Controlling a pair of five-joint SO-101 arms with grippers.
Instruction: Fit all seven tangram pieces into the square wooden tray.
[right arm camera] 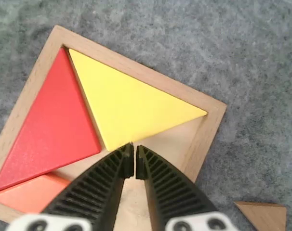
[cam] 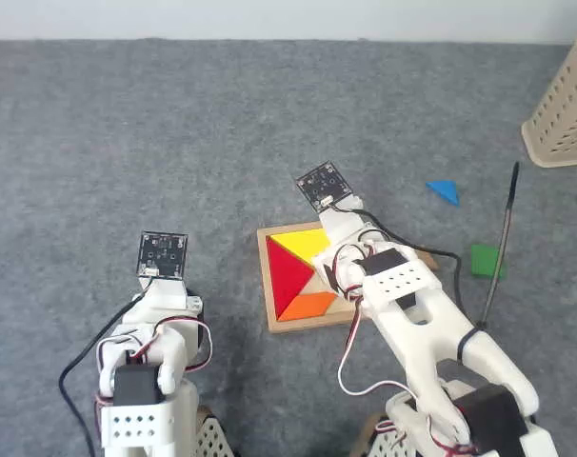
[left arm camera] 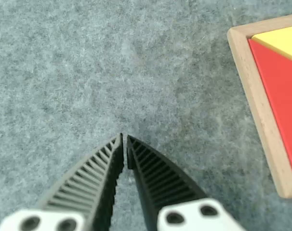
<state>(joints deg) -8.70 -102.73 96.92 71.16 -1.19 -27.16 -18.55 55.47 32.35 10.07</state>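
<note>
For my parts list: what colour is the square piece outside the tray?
The square piece is green; high view shows it best.

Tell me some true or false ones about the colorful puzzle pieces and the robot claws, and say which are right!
The yellow triangle lies in the wooden tray. True.
The blue triangle is inside the tray. False: it lies on the grey carpet, outside the tray.
The left gripper holds the red triangle. False: it is shut on nothing; the red triangle lies in the tray.
The green square lies outside the tray. True.
</note>
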